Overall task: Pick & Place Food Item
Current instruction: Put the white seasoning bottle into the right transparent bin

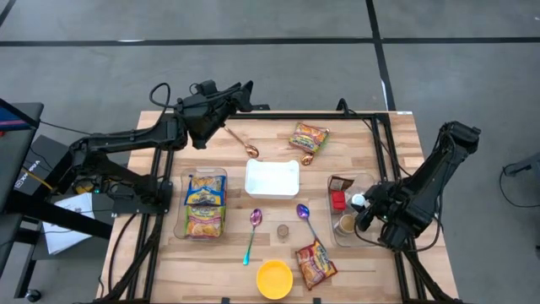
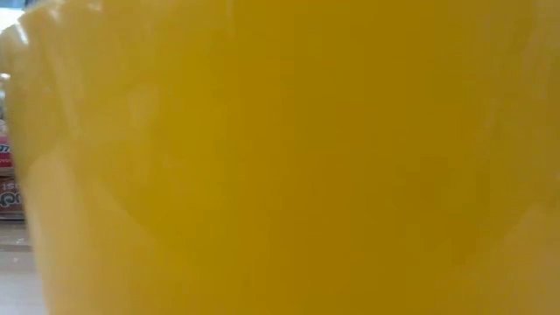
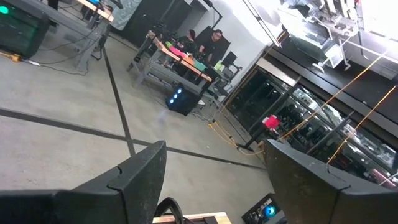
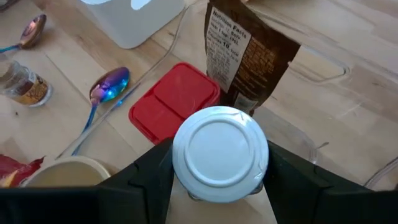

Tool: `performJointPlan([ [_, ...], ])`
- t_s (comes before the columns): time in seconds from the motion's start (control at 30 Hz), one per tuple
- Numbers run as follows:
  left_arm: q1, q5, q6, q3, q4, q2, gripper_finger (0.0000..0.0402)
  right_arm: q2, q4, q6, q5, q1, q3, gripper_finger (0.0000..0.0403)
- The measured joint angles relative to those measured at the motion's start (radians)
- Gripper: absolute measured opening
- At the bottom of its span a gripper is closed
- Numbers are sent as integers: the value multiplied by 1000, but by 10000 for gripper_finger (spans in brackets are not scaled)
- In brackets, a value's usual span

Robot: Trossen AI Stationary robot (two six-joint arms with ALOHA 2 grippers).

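A small jar with a round white lid (image 4: 219, 152) sits between the fingers of my right gripper (image 4: 219, 171), which is shut on it at the table's right side (image 1: 364, 209). Below it is a clear tray (image 1: 331, 239) holding a brown packet (image 4: 245, 53), a red box (image 4: 168, 99) and a beige-lidded cup (image 1: 346, 224). My left gripper (image 3: 214, 180) is raised over the table's far left edge (image 1: 245, 89), pointing level out at the room, open with nothing between its fingers. My right gripper pinches the jar between its two fingers (image 4: 149, 177), one on each side just under the white lid's rim (image 4: 261, 171). The fingers slant down from the table's right side. The lid faces up toward the wrist. Whether the jar's base rests on anything is hidden.
A second clear tray of noodle packets (image 1: 205, 203) lies at the left, a white container (image 1: 272, 178) in the middle. Spoons (image 1: 254, 228) (image 1: 305, 218) (image 1: 245, 145), a small jar (image 1: 283, 230) and snack packets (image 1: 309, 137) (image 1: 315, 263) lie around. A yellow bowl (image 1: 274, 279) fills the low view (image 2: 280, 157).
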Motion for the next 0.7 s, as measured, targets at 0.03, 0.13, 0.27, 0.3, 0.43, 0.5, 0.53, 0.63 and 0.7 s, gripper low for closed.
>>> performJointPlan([
  [0.03,0,0,0,0,0,0,264,0,1,0,-9,0,0,201],
  [0.13,0,0,0,0,-2,0,264,0,6,0,-17,0,0,201],
  [0.27,0,0,0,0,-3,0,264,0,14,-3,-20,0,0,201],
  [0.3,0,0,0,0,-3,0,264,0,22,-3,-20,0,0,201],
  [0.43,0,0,6,0,-3,0,264,0,77,-50,-24,1,0,201],
  [0.5,0,1,22,0,-3,0,264,4,90,-70,-28,1,0,201],
  [0.53,0,1,24,0,-3,0,264,9,90,-71,-30,1,0,201],
  [0.63,0,0,25,0,-3,0,264,26,90,-71,-39,1,0,202],
  [0.7,0,0,26,0,-3,0,264,41,102,-72,-43,1,0,205],
])
